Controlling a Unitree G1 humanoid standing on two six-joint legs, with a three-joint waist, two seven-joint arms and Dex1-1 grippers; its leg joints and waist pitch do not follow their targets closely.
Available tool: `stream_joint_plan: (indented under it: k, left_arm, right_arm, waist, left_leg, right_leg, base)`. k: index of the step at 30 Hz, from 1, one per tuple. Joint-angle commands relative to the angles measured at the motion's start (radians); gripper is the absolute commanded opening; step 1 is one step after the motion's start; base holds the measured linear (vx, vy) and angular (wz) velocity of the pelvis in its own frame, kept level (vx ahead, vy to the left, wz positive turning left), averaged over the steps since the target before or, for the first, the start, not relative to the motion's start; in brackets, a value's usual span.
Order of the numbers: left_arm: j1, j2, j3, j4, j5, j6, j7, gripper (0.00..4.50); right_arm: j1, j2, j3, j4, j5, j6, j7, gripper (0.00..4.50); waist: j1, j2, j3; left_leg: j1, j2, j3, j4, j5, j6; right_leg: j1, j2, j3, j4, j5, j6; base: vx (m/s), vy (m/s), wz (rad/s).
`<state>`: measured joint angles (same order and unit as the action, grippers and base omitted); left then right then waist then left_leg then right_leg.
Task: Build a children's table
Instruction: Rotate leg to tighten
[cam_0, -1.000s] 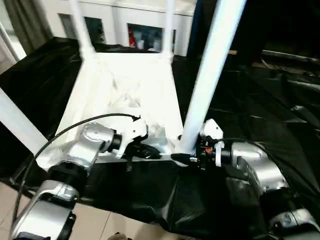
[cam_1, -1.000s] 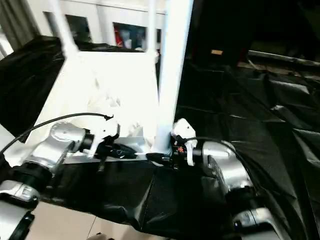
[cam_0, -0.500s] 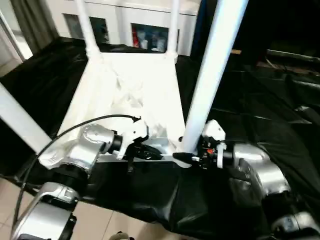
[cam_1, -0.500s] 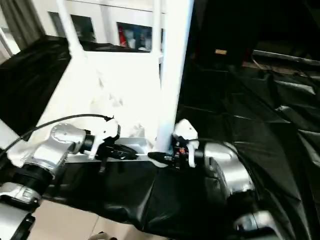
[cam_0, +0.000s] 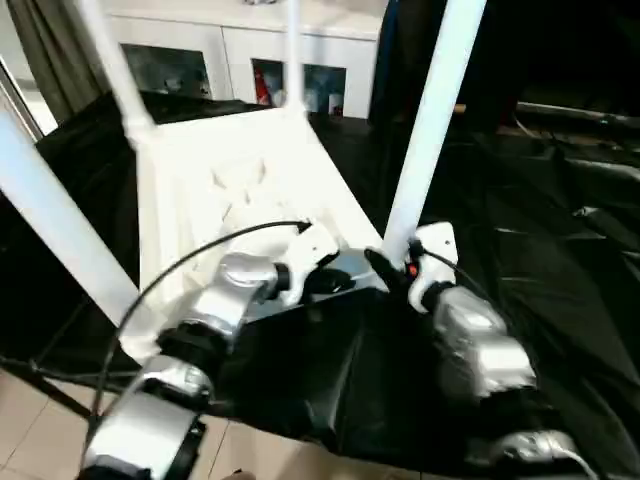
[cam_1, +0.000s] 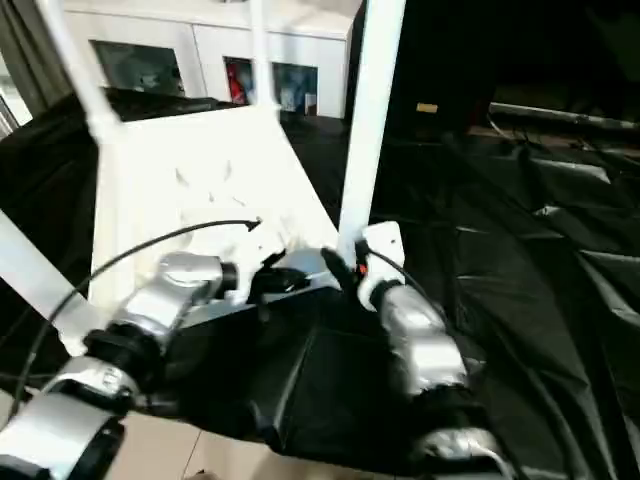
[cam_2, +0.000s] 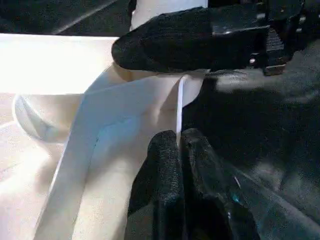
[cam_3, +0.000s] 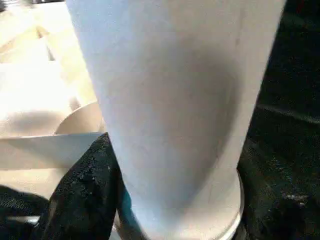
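- The children's table (cam_0: 240, 190) lies upside down on the black-draped worktop (cam_0: 560, 300), its legs pointing up.
- The left claw (cam_2: 177, 150) is pressed together on the thin raised rim (cam_2: 179, 107) of the top, near the corner closest to the robot.
- The right claw (cam_0: 392, 270) is at the base of the near right leg (cam_0: 425, 130), one black finger (cam_3: 82, 195) against the tube; whether it pinches the leg, I cannot tell.
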<state>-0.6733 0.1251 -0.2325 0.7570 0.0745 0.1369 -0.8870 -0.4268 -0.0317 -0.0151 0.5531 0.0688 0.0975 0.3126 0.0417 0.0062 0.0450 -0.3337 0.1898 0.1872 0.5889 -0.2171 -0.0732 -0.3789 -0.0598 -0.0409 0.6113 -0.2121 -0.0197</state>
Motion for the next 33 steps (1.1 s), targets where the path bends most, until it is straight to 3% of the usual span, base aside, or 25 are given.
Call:
stream_joint_plan:
  k: [1, 3, 6, 7, 8, 11, 15, 17, 18, 22, 25, 26, 28, 29, 31, 32, 33]
  left_arm:
    - [0.014, -0.052, -0.024, -0.011, -0.017, -0.012, -0.001, 0.0]
    - [0.017, -0.027, -0.023, -0.008, -0.014, -0.025, -0.017, 0.0]
    - [0.027, 0.013, -0.019, -0.018, -0.022, -0.034, -0.066, 0.0]
    - [0.03, 0.032, -0.017, -0.024, -0.023, -0.035, -0.085, 0.0]
    - [0.03, 0.035, -0.016, -0.025, -0.024, -0.036, -0.089, 0.0]
    - [0.035, 0.08, -0.015, -0.028, -0.031, -0.051, -0.152, 0.0]
    - [0.051, 0.139, -0.021, -0.058, -0.07, -0.082, -0.312, 0.0]
    - [0.057, 0.161, -0.03, -0.068, -0.078, -0.078, -0.365, 0.0]
    - [0.06, 0.17, -0.033, -0.074, -0.085, -0.072, -0.392, 0.0]
    - [0.068, 0.186, -0.041, -0.088, -0.102, -0.059, -0.443, 0.0]
    - [0.078, 0.197, -0.046, -0.098, -0.109, -0.049, -0.475, 0.0]
    - [0.081, 0.197, -0.045, -0.095, -0.109, -0.053, -0.476, 0.0]
    - [0.083, 0.195, -0.044, -0.092, -0.108, -0.056, -0.475, 0.0]
    - [0.086, 0.194, -0.044, -0.09, -0.106, -0.058, -0.474, 0.0]
    - [0.086, 0.193, -0.043, -0.087, -0.103, -0.06, -0.469, 0.0]
    - [0.085, 0.192, -0.039, -0.086, -0.099, -0.061, -0.452, 0.0]
    - [0.084, 0.192, -0.038, -0.088, -0.098, -0.059, -0.446, 0.0]
  right_arm:
    - [0.005, 0.063, 0.093, 0.043, -0.014, 0.016, 0.075, 3.05]
    - [-0.001, 0.057, 0.095, 0.036, 0.0, 0.013, 0.114, 3.05]
    - [-0.003, 0.02, 0.126, 0.008, 0.007, 0.023, 0.21, 3.45]
    - [-0.003, -0.004, 0.14, -0.005, 0.012, 0.023, 0.266, 3.45]
    - [-0.003, -0.01, 0.143, -0.006, 0.013, 0.023, 0.277, 3.45]
    - [-0.001, -0.088, 0.172, -0.03, 0.026, 0.003, 0.43, 3.45]
    - [0.003, -0.192, 0.169, -0.075, 0.064, 0.002, 0.61, 3.45]
    - [0.008, -0.232, 0.173, -0.092, 0.074, 0.002, 0.678, 3.45]
    - [0.01, -0.253, 0.176, -0.102, 0.079, 0.007, 0.714, 3.45]
    - [0.014, -0.294, 0.185, -0.118, 0.084, 0.014, 0.778, 3.45]
    - [0.009, -0.308, 0.188, -0.116, 0.097, 0.028, 0.817, 3.45]
    - [0.007, -0.304, 0.186, -0.117, 0.105, 0.037, 0.82, 3.2]
    - [0.006, -0.302, 0.186, -0.117, 0.108, 0.041, 0.82, 3.13]
    - [0.006, -0.299, 0.186, -0.121, 0.112, 0.049, 0.823, 3.08]
    - [0.007, -0.297, 0.186, -0.122, 0.115, 0.053, 0.824, 2.8]
    - [0.01, -0.293, 0.189, -0.119, 0.115, 0.05, 0.822, 2.8]
    - [0.011, -0.292, 0.191, -0.117, 0.114, 0.047, 0.82, 2.79]
  waist:
    - [0.0, -0.014, -0.042]
    - [0.0, -0.014, -0.043]
    - [-0.002, -0.012, -0.043]
    - [-0.001, -0.003, -0.042]
    - [-0.005, -0.008, -0.042]
    - [-0.004, -0.005, -0.044]
    - [-0.002, -0.004, -0.051]
    - [0.001, 0.003, -0.053]
    - [0.007, 0.001, -0.058]
    - [0.023, 0.003, -0.065]
    - [0.029, 0.002, -0.062]
    - [0.029, 0.004, -0.061]
    - [0.03, 0.004, -0.059]
    - [0.03, -0.002, -0.059]
    - [0.031, 0.0, -0.059]
    - [0.033, -0.007, -0.06]
    - [0.034, -0.004, -0.06]
  left_leg:
    - [-0.01, 0.04, -0.021, -0.079, -0.168, 0.032]
    - [-0.01, 0.04, -0.02, -0.077, -0.161, 0.042]
    - [-0.012, 0.039, -0.02, -0.078, -0.161, 0.05]
    - [-0.013, 0.04, -0.022, -0.079, -0.163, 0.051]
    - [-0.015, 0.041, -0.021, -0.079, -0.163, 0.053]
    - [-0.014, 0.041, -0.022, -0.077, -0.154, 0.056]
    - [-0.014, 0.044, -0.02, -0.07, -0.104, 0.085]
    - [-0.013, 0.048, -0.017, -0.067, -0.078, 0.096]
    - [-0.013, 0.049, -0.015, -0.061, -0.043, 0.112]
    - [-0.018, 0.048, -0.012, -0.049, 0.016, 0.152]
    - [-0.019, 0.05, -0.011, -0.051, -0.02, 0.143]
    - [-0.018, 0.051, -0.012, -0.052, -0.036, 0.134]
    - [-0.016, 0.051, -0.012, -0.054, -0.051, 0.119]
    - [-0.016, 0.05, -0.011, -0.055, -0.054, 0.111]
    - [-0.017, 0.049, -0.012, -0.055, -0.053, 0.106]
    - [-0.018, 0.049, -0.012, -0.055, -0.047, 0.106]
    - [-0.018, 0.049, -0.012, -0.054, -0.043, 0.107]
  right_leg:
    - [0.032, -0.086, 0.05, -0.091, -0.271, -0.177]
    - [0.033, -0.087, 0.05, -0.09, -0.252, -0.182]
    - [0.035, -0.085, 0.049, -0.089, -0.24, -0.189]
    - [0.036, -0.086, 0.049, -0.088, -0.235, -0.192]
    - [0.037, -0.085, 0.049, -0.088, -0.226, -0.195]
    - [0.04, -0.086, 0.048, -0.085, -0.202, -0.208]
    - [0.042, -0.085, 0.047, -0.07, -0.063, -0.256]
    - [0.042, -0.082, 0.046, -0.061, 0.009, -0.281]
    - [0.044, -0.079, 0.043, -0.05, 0.094, -0.298]
    - [0.042, -0.079, 0.041, -0.034, 0.227, -0.321]
    - [0.041, -0.082, 0.04, -0.038, 0.173, -0.322]
    - [0.04, -0.082, 0.04, -0.041, 0.143, -0.32]
    - [0.04, -0.081, 0.041, -0.043, 0.112, -0.314]
    - [0.041, -0.081, 0.041, -0.044, 0.101, -0.311]
    - [0.041, -0.081, 0.041, -0.044, 0.091, -0.306]
    - [0.043, -0.082, 0.042, -0.043, 0.091, -0.302]
    - [0.041, -0.083, 0.042, -0.042, 0.09, -0.3]
  base:
    - [0.0, 0.0, 0.0]
    - [0.0, 0.0, 0.0]
    - [0.0, 0.0, 0.0]
    - [0.0, 0.0, 0.0]
    - [0.0, 0.0, 0.0]
    - [0.0, 0.0, 0.0]
    - [0.0, 0.0, 0.0]
    - [0.0, 0.0, 0.0]
    - [0.0, 0.0, 0.0]
    - [0.0, 0.0, 0.0]
    - [0.0, 0.0, 0.0]
    - [0.0, 0.0, 0.0]
    - [0.0, 0.0, 0.0]
    - [0.0, 0.0, 0.0]
    - [0.0, 0.0, 0.0]
    - [0.0, 0.0, 0.0]
    - [0.0, 0.0, 0.0]
